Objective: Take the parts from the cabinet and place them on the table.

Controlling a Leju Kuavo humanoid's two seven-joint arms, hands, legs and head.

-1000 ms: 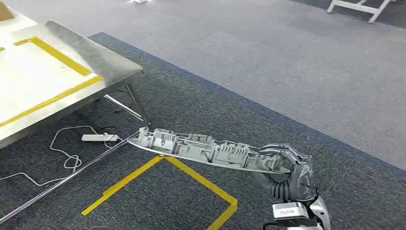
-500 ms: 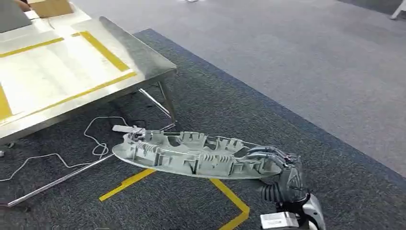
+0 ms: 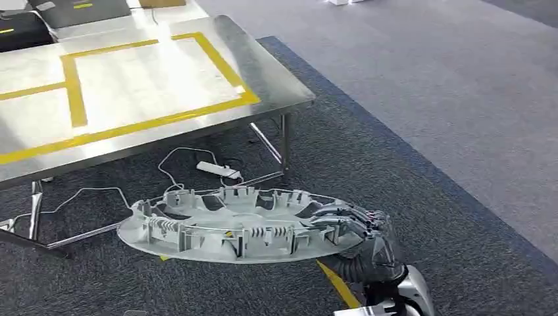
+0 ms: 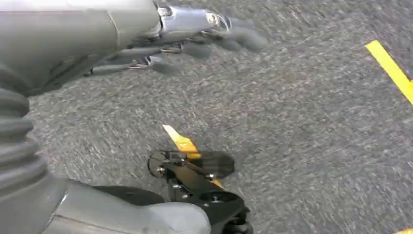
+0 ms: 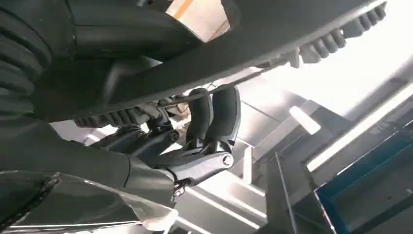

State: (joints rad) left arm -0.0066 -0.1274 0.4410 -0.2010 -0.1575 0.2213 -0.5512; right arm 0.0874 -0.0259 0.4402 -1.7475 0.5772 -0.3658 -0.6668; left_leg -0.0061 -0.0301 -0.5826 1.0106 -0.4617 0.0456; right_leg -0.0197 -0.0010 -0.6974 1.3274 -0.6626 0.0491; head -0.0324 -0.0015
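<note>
Grey plastic part [image 3: 230, 227] is gripped at its end by the right hand [image 3: 358, 237], fingers curled over the rim, above the carpet near the steel table [image 3: 276, 79]. More tabletop is seen than before, since the camera has turned. Left hand [image 4: 195, 41] is blurred, fingers loosely apart.

Dark carpet [image 3: 408, 164], steel table [image 3: 276, 85], yellow tape [image 3: 158, 118]

Nothing readable anywhere here

No words, numbers, labels or brand marks that I can make out. Closest thing to a sign is the yellow tape lines [image 3: 158, 118] on the steel table [image 3: 283, 85] and on the carpet [image 4: 389, 68], and they're just plain stripes.
</note>
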